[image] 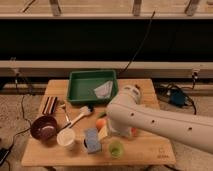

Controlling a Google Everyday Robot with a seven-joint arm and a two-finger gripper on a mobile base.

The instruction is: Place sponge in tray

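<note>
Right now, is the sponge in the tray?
No, the sponge lies on the table outside the tray; the gripper is hidden behind the arm.

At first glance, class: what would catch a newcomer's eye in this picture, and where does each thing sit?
The big white robot arm stretches in from the right across the middle of the wooden table; its tool is hidden beneath it. Behind it, the green tray holds a pale cloth, while the blue-grey sponge lies near the front edge, outside the tray.
</note>
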